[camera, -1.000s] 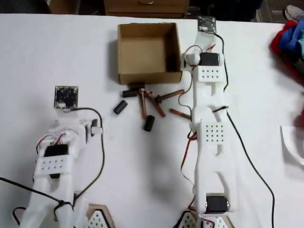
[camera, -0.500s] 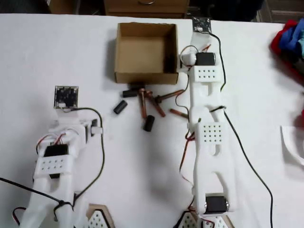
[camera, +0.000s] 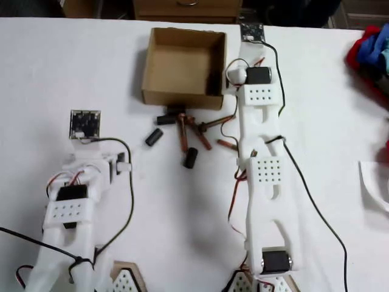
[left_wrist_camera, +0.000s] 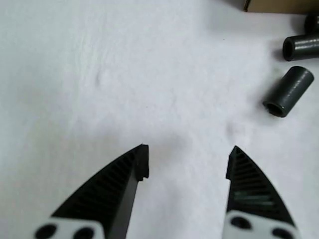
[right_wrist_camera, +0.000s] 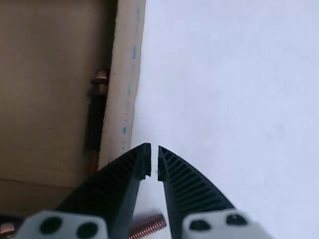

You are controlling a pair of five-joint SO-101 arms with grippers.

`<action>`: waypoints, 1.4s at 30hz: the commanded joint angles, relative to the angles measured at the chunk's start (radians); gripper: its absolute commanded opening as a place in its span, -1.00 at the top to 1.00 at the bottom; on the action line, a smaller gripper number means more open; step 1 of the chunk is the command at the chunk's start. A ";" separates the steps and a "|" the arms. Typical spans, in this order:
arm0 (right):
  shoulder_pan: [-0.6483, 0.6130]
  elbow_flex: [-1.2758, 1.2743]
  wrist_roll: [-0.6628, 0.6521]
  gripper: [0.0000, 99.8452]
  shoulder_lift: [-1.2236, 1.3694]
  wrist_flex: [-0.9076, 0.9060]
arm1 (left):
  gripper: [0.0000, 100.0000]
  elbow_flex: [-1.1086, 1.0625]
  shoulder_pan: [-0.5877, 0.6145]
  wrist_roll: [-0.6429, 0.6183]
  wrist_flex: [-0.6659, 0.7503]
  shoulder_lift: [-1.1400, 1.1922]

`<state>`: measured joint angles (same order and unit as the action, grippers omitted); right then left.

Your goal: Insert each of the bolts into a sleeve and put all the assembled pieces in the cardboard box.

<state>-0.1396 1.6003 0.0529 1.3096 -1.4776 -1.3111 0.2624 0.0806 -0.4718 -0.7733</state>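
The cardboard box (camera: 182,64) stands at the far middle of the table. One assembled piece (right_wrist_camera: 96,114), a bolt in a dark sleeve, lies inside along its wall (right_wrist_camera: 127,84). My right gripper (right_wrist_camera: 153,160) is shut and holds nothing, just outside that wall over the white table; its arm (camera: 261,97) runs along the box's right side. Loose copper bolts (camera: 182,131) and black sleeves (camera: 154,137) lie in front of the box. My left gripper (left_wrist_camera: 188,162) hangs open above bare table, with two sleeves (left_wrist_camera: 289,92) a little way beyond it.
A copper bolt (right_wrist_camera: 147,226) lies under the right fingers. Red and blue cloth (camera: 371,45) sits at the far right edge, a white object (camera: 374,185) at the right edge. Wires trail from both arms.
The right arm has shifted to the left, and the cardboard box has slid and turned slightly left with it. The left arm has not moved.
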 commanded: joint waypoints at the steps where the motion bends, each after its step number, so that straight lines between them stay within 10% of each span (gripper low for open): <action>1: 0.028 0.077 -0.005 0.96 -0.064 -0.025 | 0.47 0.005 0.005 0.008 0.012 -0.005; 16: -0.030 -0.081 -0.187 0.74 -0.461 -0.295 | 0.47 0.012 0.011 0.005 0.064 -0.005; 28: -0.216 -1.320 0.104 0.82 -1.194 -0.044 | 0.47 0.010 0.009 -0.002 0.106 -0.005; 42: -0.470 -1.433 0.227 0.73 -0.949 0.108 | 0.47 0.008 0.009 -0.002 0.106 -0.005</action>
<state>-0.5984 0.0905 0.2294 0.3245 -1.3502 -1.3111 0.2639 0.0806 -0.3859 -0.7733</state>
